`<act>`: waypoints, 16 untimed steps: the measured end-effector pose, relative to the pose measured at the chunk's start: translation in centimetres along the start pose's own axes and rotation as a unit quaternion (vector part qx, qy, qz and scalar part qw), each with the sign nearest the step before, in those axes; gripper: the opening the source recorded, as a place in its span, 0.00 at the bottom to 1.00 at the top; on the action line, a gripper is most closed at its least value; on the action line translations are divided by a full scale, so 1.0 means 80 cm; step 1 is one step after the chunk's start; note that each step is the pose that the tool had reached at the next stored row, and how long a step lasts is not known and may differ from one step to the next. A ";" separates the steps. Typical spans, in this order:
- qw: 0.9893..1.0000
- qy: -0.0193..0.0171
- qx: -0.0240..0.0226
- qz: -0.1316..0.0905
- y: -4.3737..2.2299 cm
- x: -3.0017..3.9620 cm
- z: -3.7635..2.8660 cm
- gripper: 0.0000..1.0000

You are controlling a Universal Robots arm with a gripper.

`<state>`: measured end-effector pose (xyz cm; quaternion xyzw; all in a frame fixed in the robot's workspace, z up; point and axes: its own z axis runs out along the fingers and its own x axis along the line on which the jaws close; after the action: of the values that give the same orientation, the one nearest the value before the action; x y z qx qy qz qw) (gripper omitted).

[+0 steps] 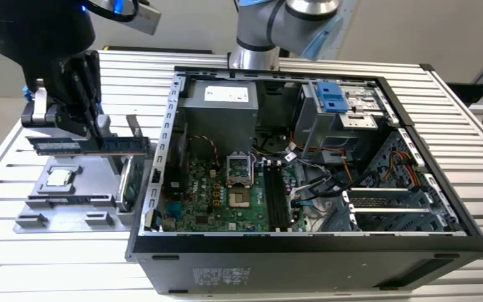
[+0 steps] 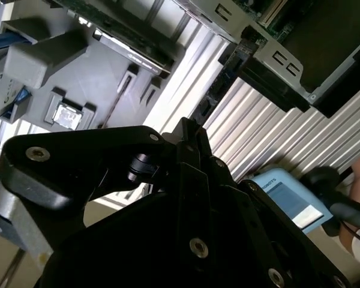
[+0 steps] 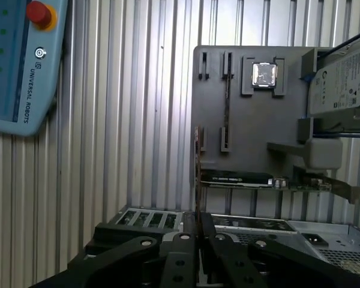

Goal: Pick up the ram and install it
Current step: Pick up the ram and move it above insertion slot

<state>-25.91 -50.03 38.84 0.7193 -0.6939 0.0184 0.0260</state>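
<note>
The gripper (image 1: 101, 138) pinches the ram (image 1: 57, 146) by its middle. The ram hangs long and level in the air, over the gray tray (image 1: 90, 189) on the surface (image 1: 57, 264). The open computer case (image 1: 309, 244) sits just beside the tray, toward the exterior view's right.

I see white lettering along the blue pendant (image 3: 18, 66), beside a round emblem (image 3: 40, 53). The hard drive's label (image 3: 342, 81) carries print too fine for me.
</note>
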 end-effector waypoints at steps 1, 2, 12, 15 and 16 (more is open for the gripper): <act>1.000 0.000 0.000 0.000 -0.0017 0.0000 0.0000 0.00; 1.000 0.000 0.000 0.000 -0.0034 0.0001 0.0000 0.00; 1.000 0.002 0.000 0.000 -0.0188 0.0006 0.0001 0.00; 1.000 0.003 0.000 0.000 -0.0234 0.0008 0.0000 0.00; 1.000 0.003 0.000 0.000 -0.0249 0.0009 0.0000 0.00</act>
<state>-23.92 -50.03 38.82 0.7193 -0.6939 0.0203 0.0281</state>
